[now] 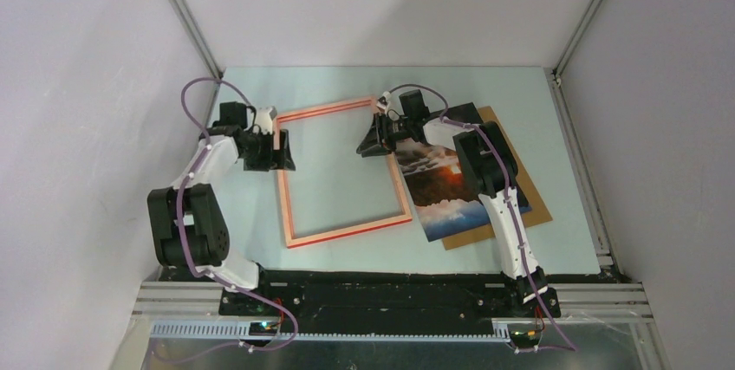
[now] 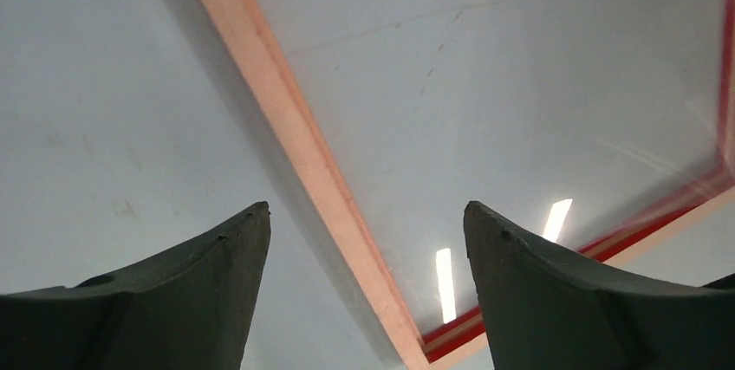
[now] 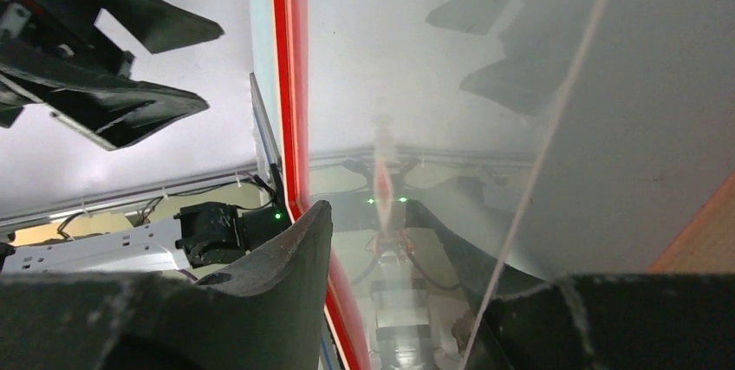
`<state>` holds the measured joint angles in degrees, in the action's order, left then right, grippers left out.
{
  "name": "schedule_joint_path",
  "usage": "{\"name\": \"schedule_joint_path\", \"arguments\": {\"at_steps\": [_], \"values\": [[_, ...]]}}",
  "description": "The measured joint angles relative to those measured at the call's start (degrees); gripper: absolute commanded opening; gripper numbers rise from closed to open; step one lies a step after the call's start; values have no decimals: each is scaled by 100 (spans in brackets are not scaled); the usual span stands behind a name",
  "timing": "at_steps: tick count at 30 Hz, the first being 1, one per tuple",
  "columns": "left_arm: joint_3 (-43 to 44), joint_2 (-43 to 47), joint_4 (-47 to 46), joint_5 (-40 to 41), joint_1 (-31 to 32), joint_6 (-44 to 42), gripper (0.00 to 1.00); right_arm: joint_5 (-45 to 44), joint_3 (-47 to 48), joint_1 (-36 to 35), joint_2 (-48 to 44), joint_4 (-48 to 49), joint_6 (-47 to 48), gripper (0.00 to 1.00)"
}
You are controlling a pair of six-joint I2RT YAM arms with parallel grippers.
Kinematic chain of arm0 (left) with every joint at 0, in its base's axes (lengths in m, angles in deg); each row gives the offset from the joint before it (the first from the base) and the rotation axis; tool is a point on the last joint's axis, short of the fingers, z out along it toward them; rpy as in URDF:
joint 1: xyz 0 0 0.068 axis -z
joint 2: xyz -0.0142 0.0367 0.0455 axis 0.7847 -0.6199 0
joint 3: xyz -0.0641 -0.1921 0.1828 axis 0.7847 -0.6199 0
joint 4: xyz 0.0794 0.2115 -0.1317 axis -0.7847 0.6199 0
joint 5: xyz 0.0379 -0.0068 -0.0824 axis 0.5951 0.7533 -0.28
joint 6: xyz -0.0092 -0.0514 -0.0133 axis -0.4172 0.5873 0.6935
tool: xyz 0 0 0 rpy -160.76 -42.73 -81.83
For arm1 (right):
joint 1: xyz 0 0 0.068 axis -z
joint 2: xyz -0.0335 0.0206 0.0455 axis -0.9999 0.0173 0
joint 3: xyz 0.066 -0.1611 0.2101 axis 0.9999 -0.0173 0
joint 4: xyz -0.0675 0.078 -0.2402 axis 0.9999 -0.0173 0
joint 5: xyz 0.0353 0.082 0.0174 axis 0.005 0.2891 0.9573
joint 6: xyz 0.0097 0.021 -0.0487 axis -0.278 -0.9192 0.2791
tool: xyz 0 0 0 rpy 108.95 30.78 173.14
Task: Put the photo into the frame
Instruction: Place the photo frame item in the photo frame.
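The frame [image 1: 347, 230] lies flat on the bench [image 1: 347, 93], the photo [image 1: 433, 184] on a brown board [image 1: 536, 205] beside it, so the wide left pincer [image 1: 284, 149] and half-open right pincer [image 1: 379, 138] straddling its rails should rise straight up without nudging it.

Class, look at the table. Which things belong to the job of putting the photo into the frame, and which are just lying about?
Belong to the job:
- the frame, red with pale wood edges
- the photo, a sunset landscape, to the right of the frame
- the brown backing board, partly under the photo

Just lying about:
- nothing
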<state>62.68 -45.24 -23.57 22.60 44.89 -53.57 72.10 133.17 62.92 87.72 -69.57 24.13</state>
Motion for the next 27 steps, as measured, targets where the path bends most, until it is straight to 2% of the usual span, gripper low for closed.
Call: {"name": "schedule_joint_path", "arguments": {"at_steps": [12, 27], "values": [[728, -35, -55, 103, 1266, 20, 88, -107, 2, -13, -74, -208, 245, 46], [898, -944, -317, 48, 1853, 415, 88, -354, 2, -63, -177, -466, 608, 47]]}}
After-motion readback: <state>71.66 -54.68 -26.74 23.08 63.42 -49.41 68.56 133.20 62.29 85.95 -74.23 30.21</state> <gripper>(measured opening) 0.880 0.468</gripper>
